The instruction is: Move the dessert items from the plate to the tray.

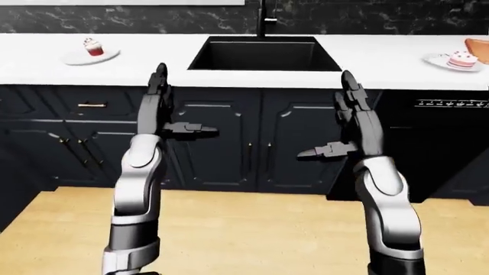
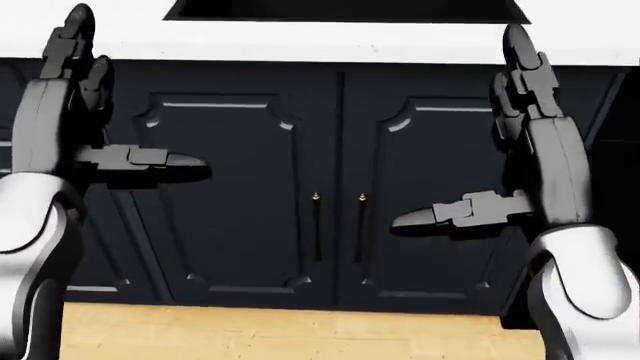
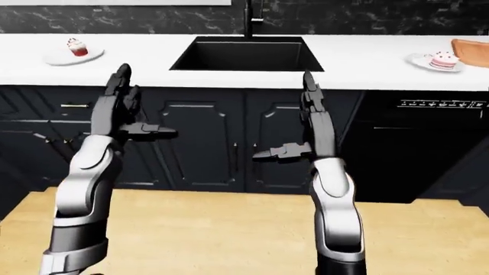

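In the left-eye view a red cupcake (image 1: 94,47) stands on a white plate (image 1: 76,58) at the far left of the white counter. A pink-and-white cake (image 1: 461,59) sits on another white plate (image 1: 435,61) at the far right, next to the edge of an orange-brown tray (image 1: 479,48). My left hand (image 1: 174,106) and right hand (image 1: 336,117) are raised upright before the cabinet doors. Both are open and empty, thumbs pointing inward. Both reach up past the counter edge in view and are far from the desserts.
A black sink (image 1: 263,54) with a faucet is set in the counter's middle. Dark cabinet doors (image 2: 320,195) fill the space below, with a dishwasher panel (image 1: 451,143) at the right. A wooden floor (image 1: 245,229) lies between me and the cabinets.
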Robot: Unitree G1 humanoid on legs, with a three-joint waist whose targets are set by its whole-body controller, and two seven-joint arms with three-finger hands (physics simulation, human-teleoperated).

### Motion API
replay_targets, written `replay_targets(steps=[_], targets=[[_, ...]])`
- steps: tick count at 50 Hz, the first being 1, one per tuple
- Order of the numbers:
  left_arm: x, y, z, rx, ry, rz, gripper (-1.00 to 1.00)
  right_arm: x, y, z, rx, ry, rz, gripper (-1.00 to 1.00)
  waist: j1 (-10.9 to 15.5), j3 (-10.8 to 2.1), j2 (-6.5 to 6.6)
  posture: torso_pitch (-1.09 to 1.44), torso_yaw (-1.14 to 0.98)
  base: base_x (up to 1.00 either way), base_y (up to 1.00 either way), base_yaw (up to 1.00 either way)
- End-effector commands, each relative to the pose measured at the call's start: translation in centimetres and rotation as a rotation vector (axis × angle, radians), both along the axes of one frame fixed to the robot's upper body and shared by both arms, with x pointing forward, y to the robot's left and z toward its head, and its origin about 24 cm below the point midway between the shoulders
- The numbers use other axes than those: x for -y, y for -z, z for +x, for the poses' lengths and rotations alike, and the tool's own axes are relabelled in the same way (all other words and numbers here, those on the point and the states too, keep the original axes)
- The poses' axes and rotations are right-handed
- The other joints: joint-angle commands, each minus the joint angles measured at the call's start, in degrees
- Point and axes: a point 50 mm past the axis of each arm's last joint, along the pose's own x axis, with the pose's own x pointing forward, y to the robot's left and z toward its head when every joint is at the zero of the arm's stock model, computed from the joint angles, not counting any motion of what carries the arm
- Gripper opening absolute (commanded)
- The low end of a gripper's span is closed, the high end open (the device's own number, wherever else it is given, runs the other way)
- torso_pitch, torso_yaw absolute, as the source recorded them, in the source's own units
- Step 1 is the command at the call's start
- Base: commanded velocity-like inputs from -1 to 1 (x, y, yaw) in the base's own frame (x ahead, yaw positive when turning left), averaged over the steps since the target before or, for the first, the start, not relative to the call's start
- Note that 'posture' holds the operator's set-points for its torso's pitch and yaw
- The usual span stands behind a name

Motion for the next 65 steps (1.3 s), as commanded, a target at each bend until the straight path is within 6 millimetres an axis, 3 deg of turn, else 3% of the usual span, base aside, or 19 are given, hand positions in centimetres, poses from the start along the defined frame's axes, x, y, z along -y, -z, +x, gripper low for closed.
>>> replay_targets(steps=[1,6,11,13,20,22,23,26,30,32,33,34,39,45,47,52,55,61,65], targets=[[-0.5,-2.6,0.1,0.094,-0.002,0.025,1.00,-0.2,-1.8,0.3,0.065,-0.016,-0.011,1.00,0.55,-0.80,-0.59,0.00,0.00,0.41,0.97,0.00],[-1.2,-3.0,0.5,0.122,-0.016,0.017,1.00,1.2,-3.4,1.3,0.102,0.007,-0.011,1.00,-0.78,-2.67,-0.58,0.00,0.00,0.41,0.97,0.00],[-1.4,-4.1,0.0,0.173,-0.008,0.048,1.00,1.0,-3.6,1.0,0.134,0.009,0.018,1.00,-0.27,-4.52,8.31,0.00,0.00,0.43,0.98,0.00],[-1.4,-4.5,-0.1,0.183,-0.003,0.054,1.00,1.1,-3.6,0.9,0.139,0.013,0.019,1.00,0.46,-1.38,5.92,0.00,0.00,0.45,0.97,0.00],[-1.5,-4.9,-0.7,0.203,0.022,0.076,1.00,1.7,-4.3,-0.1,0.159,0.054,0.016,1.00,2.73,-0.67,2.59,0.00,0.00,0.48,0.99,0.00],[-1.5,-4.9,-0.8,0.206,0.028,0.082,1.00,1.6,-4.8,0.1,0.164,0.052,0.007,1.00,1.13,-2.30,-2.73,0.00,0.00,0.51,0.99,0.00],[-1.5,-4.8,-0.8,0.204,0.030,0.084,1.00,1.7,-5.1,0.2,0.168,0.053,0.000,1.00,1.40,0.44,0.69,0.00,0.00,0.52,0.99,0.00],[-1.3,-4.9,-0.9,0.209,0.046,0.098,1.00,1.6,-5.8,1.1,0.174,0.041,-0.007,1.00,0.43,-2.91,-0.76,0.00,0.00,0.52,0.99,0.00],[-1.1,-5.3,-0.8,0.223,0.047,0.109,1.00,1.9,-6.7,1.9,0.187,0.040,-0.007,1.00,-1.42,-2.14,0.88,0.00,0.00,0.52,0.99,0.00],[-1.1,-5.5,-0.6,0.235,0.034,0.107,1.00,2.2,-6.5,2.2,0.183,0.046,-0.002,1.00,-0.78,-3.13,4.86,0.00,0.00,0.52,0.98,0.00],[-1.1,-5.5,-0.5,0.228,0.030,0.109,1.00,2.2,-6.5,2.2,0.182,0.045,-0.001,1.00,0.83,-4.21,9.43,0.00,0.00,0.52,0.99,0.00],[-1.1,-5.8,-0.2,0.233,0.032,0.115,1.00,2.1,-6.7,2.1,0.185,0.048,0.005,1.00,0.84,-2.17,5.76,0.00,0.00,0.52,0.98,0.00],[-0.9,-6.4,0.0,0.244,0.031,0.121,1.00,2.2,-7.0,1.6,0.193,0.062,0.024,1.00,1.36,-2.91,6.81,0.00,0.00,0.24,0.44,0.00],[-1.3,-6.9,0.0,0.253,0.013,0.122,1.00,2.8,-6.6,1.6,0.173,0.157,-0.020,1.00,2.01,-1.89,2.16,0.00,0.00,0.00,0.00,0.00],[-1.3,-7.1,0.1,0.247,0.008,0.132,1.00,2.9,-6.5,1.5,0.164,0.182,-0.023,1.00,0.20,-2.33,-2.81,0.00,0.00,0.00,0.00,0.00],[-0.9,-7.9,0.1,0.255,0.007,0.128,1.00,2.3,-7.1,0.5,0.193,0.076,0.034,1.00,1.46,-1.16,-1.15,0.00,0.00,0.03,0.00,0.00],[-1.1,-9.6,-0.4,0.287,0.004,0.134,1.00,2.4,-7.7,0.3,0.219,0.070,0.045,1.00,1.62,-1.79,6.87,0.00,0.00,0.36,0.00,0.00],[-1.4,-9.3,-1.2,0.289,-0.004,0.121,1.00,2.4,-7.2,-0.5,0.242,0.094,0.067,1.00,1.59,0.16,4.78,0.00,0.00,0.41,0.00,0.00],[-1.6,-9.0,-1.1,0.286,-0.001,0.119,1.00,2.3,-6.8,-0.1,0.201,0.092,0.091,1.00,1.85,-2.35,4.57,0.00,0.00,0.00,0.00,0.00]])
